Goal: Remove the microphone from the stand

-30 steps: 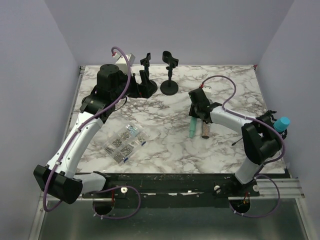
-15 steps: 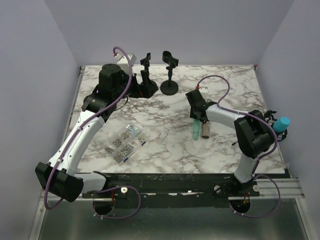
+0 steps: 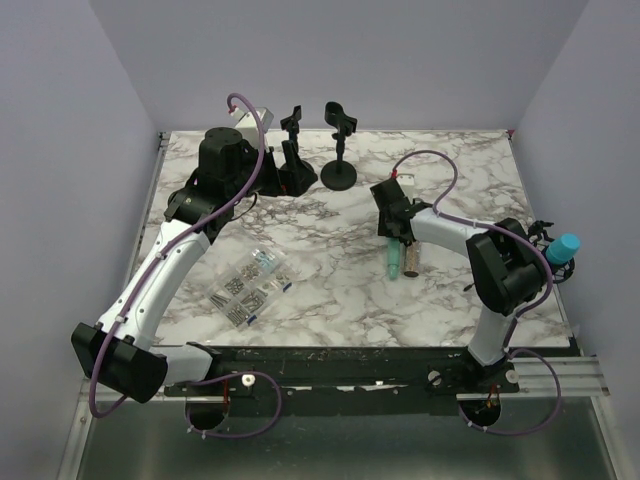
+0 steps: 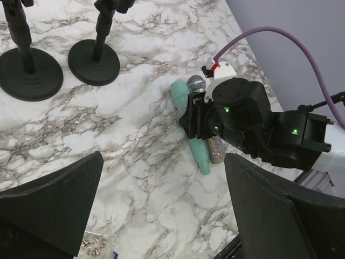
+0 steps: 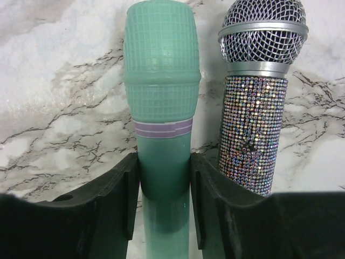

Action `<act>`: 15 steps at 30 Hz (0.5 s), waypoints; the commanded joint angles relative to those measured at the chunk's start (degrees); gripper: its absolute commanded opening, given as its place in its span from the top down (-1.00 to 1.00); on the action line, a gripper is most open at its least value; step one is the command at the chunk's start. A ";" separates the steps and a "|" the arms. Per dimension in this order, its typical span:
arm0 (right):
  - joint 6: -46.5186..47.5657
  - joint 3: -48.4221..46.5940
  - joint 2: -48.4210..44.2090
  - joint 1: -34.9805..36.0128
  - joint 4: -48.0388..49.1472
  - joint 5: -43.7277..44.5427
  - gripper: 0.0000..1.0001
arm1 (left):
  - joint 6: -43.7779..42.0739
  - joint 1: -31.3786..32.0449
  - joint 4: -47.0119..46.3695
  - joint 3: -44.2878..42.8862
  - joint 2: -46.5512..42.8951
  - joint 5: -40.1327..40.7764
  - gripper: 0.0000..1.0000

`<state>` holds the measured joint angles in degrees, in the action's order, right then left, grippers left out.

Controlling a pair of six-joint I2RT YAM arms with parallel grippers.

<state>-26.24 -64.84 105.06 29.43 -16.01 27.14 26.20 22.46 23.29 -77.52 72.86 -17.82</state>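
Both stand clips were found empty. The left stand (image 3: 291, 135) and the right stand (image 3: 339, 150) stood upright at the upper centre of the overhead view, well apart from either microphone.

The teal microphone (image 5: 161, 108) lay flat on the marble table (image 3: 330, 310), right of centre in the overhead view. It lay parallel to a glitter-bodied microphone (image 5: 259, 129), just beside it. The two bodies did not touch.

The right gripper (image 5: 164, 178) was lowered over the teal microphone, with its fingers opening on either side of its handle below the purple band. In my judgement the hold had sat on the handle because it is narrower and firmer than the mesh head.

The left gripper (image 4: 163, 162) was spread wide with nothing between its fingers. It hovered by the stand bases at the upper left of the overhead view — presumably to steady a stand, though no contact was visible.

A clear bag of small hardware (image 3: 250, 285) lay at the lower left of the table.

Assessment: removal appeared done in substance — only opening fully and clearing the arm looked outstanding.
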 commanded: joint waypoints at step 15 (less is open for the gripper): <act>1.96 -5.79 -14.21 1.68 -6.89 -1.26 -0.17 | 0.60 -0.31 -0.82 0.44 -0.60 -1.68 -0.97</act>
<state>-25.36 -69.69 98.70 30.72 -20.58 26.37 26.22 22.46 23.27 -77.38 72.86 -18.06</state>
